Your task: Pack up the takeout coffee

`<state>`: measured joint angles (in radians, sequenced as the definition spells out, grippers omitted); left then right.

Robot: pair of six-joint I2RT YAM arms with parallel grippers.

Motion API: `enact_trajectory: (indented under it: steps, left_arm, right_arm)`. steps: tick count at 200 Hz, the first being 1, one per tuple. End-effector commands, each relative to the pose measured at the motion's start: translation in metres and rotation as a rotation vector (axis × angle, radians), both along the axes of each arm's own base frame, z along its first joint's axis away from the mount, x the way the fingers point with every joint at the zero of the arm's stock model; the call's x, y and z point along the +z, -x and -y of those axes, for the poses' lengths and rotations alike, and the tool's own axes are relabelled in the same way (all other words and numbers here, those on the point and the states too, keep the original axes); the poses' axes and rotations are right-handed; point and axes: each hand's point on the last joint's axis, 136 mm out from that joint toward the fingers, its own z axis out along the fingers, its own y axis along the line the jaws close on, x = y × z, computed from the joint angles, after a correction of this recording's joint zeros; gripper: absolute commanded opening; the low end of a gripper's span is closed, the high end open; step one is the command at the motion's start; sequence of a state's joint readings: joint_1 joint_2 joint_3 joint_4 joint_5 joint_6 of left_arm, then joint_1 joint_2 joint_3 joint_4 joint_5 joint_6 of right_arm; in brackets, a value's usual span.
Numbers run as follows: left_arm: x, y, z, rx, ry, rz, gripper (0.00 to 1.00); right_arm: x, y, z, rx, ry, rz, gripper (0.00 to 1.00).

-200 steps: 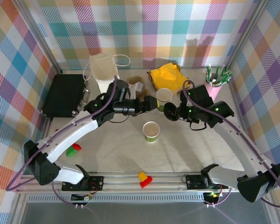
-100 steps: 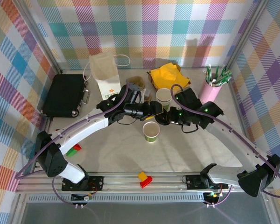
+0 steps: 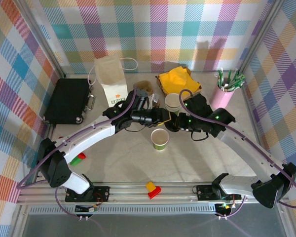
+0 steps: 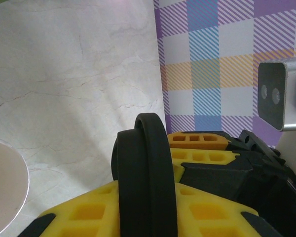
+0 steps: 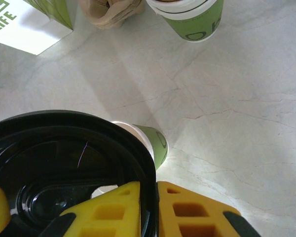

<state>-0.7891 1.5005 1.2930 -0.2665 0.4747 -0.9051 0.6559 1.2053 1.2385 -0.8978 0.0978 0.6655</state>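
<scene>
Black lid [image 5: 64, 163]: we judge it light, thin plastic. It is springy across the middle, firmer at the rim and slick, so the rim is the place to pinch it.
Green cup [image 3: 160, 139]: it stands upright and open-mouthed near the middle of the table [image 3: 212, 158], with no lid on it. We judge it light paper that dents at the wall and tips easily, best taken low around the body with a gentle squeeze, never at the mouth.
Left gripper [image 4: 148, 219]: the jaws are narrow. In the left wrist view the lid shows edge-on between the 2 yellow pads, which press it from both sides, so we read this as a hold.
Right gripper [image 5: 149, 212]: the jaws are narrow. The lid's rim runs between the 2 yellow fingers, 1 inside the rim and 1 outside, and we read that as a pinch too.
Lid to jaws: both grippers meet at the lid, held in the air on edge — not flat.
Cup to jaws: in the top view the cup sits just in front of where the 2 grippers meet, apart from both. In the right wrist view its mouth is partly hidden behind the lid.
Paper bag [image 3: 111, 74]: it stands upright at the rear left, well apart from the cup. We take it as the place to pack into.
Stacked cups [image 3: 173, 102]: they stand just behind the grippers — not ours to move.
</scene>
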Motion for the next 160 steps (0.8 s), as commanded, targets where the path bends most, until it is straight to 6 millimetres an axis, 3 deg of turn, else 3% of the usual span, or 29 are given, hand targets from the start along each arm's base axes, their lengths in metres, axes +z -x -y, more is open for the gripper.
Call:
enact_trajectory:
  steps: [1, 42, 69, 79, 91, 134, 160]
  left_arm:
    - [0.012, 0.011, 0.001, -0.031, 0.041, 0.008, 0.22]
    - [0.02, 0.011, -0.017, 0.015, 0.053, 0.004, 0.21]
    - [0.025, 0.014, -0.036, 0.057, 0.065, -0.003, 0.21]
    - [0.019, 0.017, -0.049, 0.082, 0.036, -0.037, 0.21]
    - [0.017, 0.02, -0.062, 0.112, 0.022, -0.062, 0.21]
    - [0.02, 0.034, -0.106, 0.216, 0.034, -0.136, 0.21]
    - [0.028, 0.042, -0.131, 0.274, 0.044, -0.14, 0.27]
  right_arm:
    - [0.032, -0.007, -0.014, 0.049, -0.066, 0.11, 0.21]
    - [0.068, 0.0, -0.014, 0.18, -0.086, 0.294, 0.35]
    - [0.101, 0.017, -0.016, 0.325, -0.141, 0.499, 0.49]
    - [0.112, 0.026, -0.019, 0.393, -0.163, 0.571, 0.53]
    - [0.121, 0.038, -0.024, 0.492, -0.175, 0.653, 0.53]
    - [0.125, 0.058, -0.036, 0.703, -0.123, 0.789, 0.51]
    - [0.125, 0.071, -0.053, 0.812, -0.096, 0.928, 0.51]
